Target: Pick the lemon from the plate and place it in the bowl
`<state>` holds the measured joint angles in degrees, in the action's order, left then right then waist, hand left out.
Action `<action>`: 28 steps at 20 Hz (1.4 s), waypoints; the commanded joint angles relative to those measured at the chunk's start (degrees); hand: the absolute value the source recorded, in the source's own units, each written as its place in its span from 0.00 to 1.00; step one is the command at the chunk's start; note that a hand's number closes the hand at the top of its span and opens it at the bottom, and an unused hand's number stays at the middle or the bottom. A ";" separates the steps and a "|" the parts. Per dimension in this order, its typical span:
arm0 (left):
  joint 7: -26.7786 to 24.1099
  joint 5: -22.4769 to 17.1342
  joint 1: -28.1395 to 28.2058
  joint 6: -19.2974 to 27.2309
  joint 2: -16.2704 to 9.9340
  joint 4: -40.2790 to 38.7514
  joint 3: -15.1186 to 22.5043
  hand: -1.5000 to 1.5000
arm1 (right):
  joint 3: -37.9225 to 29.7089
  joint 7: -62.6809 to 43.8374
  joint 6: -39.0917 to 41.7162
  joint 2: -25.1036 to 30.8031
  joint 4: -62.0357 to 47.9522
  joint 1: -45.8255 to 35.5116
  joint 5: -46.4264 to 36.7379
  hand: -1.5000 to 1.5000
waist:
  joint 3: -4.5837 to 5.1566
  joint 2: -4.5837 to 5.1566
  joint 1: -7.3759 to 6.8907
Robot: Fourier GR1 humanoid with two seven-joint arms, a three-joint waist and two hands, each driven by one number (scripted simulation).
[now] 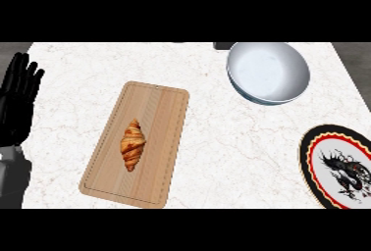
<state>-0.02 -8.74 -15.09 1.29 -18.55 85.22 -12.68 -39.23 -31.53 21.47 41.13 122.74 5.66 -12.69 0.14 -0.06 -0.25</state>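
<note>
Although the task names a lemon, none shows anywhere in the head view: the plate [319, 147], black-rimmed with red bands and a dark dragon figure on white, carries no fruit on the part that is visible, and its right side is cut off by the edge, so the lemon may lie hidden there or be absent. As a judgement, a lemon would be light, stiff-skinned, slightly waxy and apt to roll, best taken across its middle with the fingers wrapped around its short axis. The bowl [268, 71], smooth, pale grey and glossy with a thin rim, sits far to the right of the fingers and beyond the plate, apart from it. Nearer the fingers lies a wooden cutting board [156, 112], rectangular with rounded corners and a grooved border, bearing a flaky golden-brown croissant [132, 144] laid lengthwise, soft and crumbly by its look. The surface [232, 147] is white marble with faint veins. The left hand [18, 103] rests at the view's left edge, its fingers straight and released, holding nothing, well apart from the board. The right hand is not visible.
</note>
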 commanded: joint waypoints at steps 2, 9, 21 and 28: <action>2.47 -0.18 -1.82 0.12 -0.13 0.92 0.35 0.50 | 6.63 -14.85 0.71 4.39 -0.66 -14.13 5.79 1.00 | -0.04 0.18 -1.11; -0.36 1.24 -2.59 0.83 1.49 -1.30 0.93 0.50 | 21.96 -21.56 -1.43 7.08 -12.59 -32.74 4.20 1.00 | -0.06 0.35 -1.15; -0.65 0.95 0.46 -0.66 1.26 1.47 0.82 0.50 | 41.33 -15.43 -10.99 -9.97 -40.45 -47.80 -11.93 1.00 | -0.14 0.41 -1.66; 1.37 1.28 -0.66 0.38 1.24 1.31 0.37 0.50 | 45.26 -8.77 -18.81 -15.22 -56.74 -49.08 -22.40 1.00 | -0.15 0.38 -0.99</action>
<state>0.47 -7.63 -15.80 1.34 -17.17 86.11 -12.09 3.71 -42.49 6.31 28.53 73.98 -42.57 -29.80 0.01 0.35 -1.45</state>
